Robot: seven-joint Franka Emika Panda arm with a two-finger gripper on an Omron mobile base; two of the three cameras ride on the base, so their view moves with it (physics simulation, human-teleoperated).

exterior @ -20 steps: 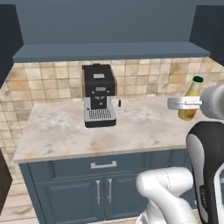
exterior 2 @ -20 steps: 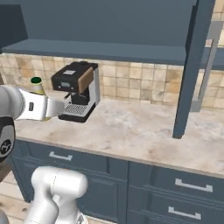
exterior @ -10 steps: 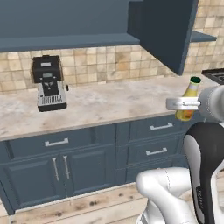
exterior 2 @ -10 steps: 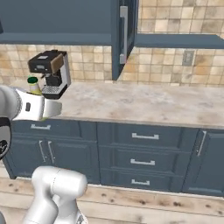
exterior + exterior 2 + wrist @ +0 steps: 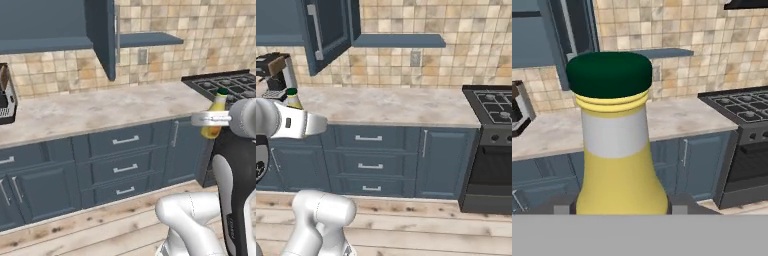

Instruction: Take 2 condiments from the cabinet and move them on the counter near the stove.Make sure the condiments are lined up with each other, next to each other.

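Observation:
My gripper [image 5: 619, 206] is shut on the yellow-orange bottle [image 5: 618, 150] with the green cap, which stands upright between the fingers. In the left base view the bottle [image 5: 215, 119] hangs in front of the blue cupboards, below the left end of the black stove [image 5: 227, 84]. From the right base view its green cap [image 5: 291, 92] peeks over my white hand. The beige counter [image 5: 100, 107] runs from the coffee machine to the stove [image 5: 495, 104]. Above it the blue cabinet shelf [image 5: 146, 39] lies bare beside its open door [image 5: 103, 35]. The grey-white shaker is out of view.
A black coffee machine [image 5: 273, 72] stands at the counter's left end [image 5: 5, 97]. Blue drawer cupboards with silver handles [image 5: 370, 150] sit under the worktop. The open cabinet door [image 5: 326, 27] juts out over the counter. Wooden floor lies in front.
The whole picture has slid left as the base drove right: the coffee machine went to the left edge and the stove came into view. The bottle stays in my gripper.

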